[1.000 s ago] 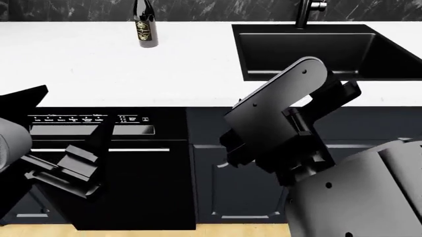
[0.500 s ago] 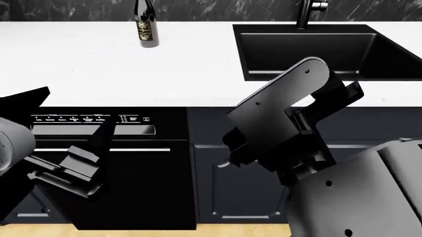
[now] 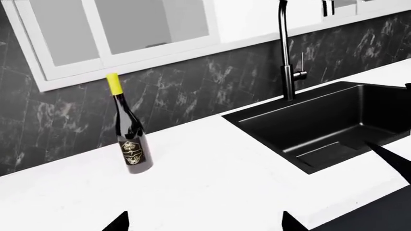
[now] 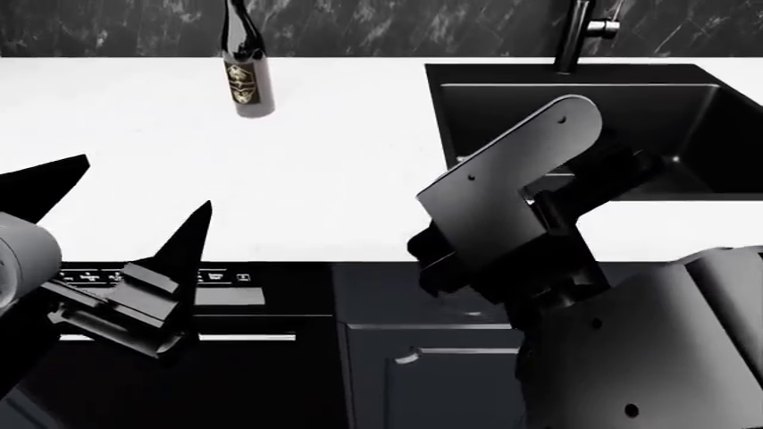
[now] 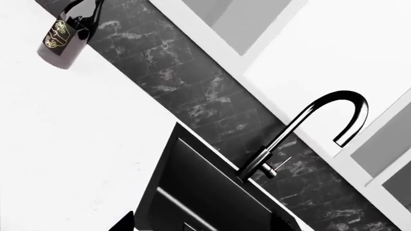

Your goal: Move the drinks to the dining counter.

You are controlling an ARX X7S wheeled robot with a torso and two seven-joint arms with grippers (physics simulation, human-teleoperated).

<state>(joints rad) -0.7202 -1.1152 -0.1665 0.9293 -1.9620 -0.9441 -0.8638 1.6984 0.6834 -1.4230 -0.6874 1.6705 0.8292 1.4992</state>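
Note:
One of the drinks, a tall dark wine bottle (image 4: pixel 243 79) with a yellow foil top and a black-gold label, stands upright at the back of the white sink counter (image 4: pixel 298 161), near the dark tiled wall. It also shows in the left wrist view as the bottle (image 3: pixel 132 142) and in the right wrist view as the bottle (image 5: pixel 61 38). My left gripper (image 4: pixel 125 210) hangs open over the counter's front edge, well short of the bottle and empty; its tips frame bare counter (image 3: pixel 205 224). My right gripper (image 5: pixel 204 224) is open near the sink and also empty. The dining counter is out of view.
A black sink (image 4: pixel 596 116) with a tall black faucet (image 4: pixel 578 36) is set in the counter's right half. Below the front edge are a black dishwasher (image 4: pixel 179 357) and dark panelled cabinets (image 4: pixel 417 375). My right arm (image 4: pixel 513 206) covers the sink's front corner.
The counter edge has dropped lower in the head view and the bottle has shifted slightly left. My left fingertips now overlap the counter top instead of the dishwasher front.

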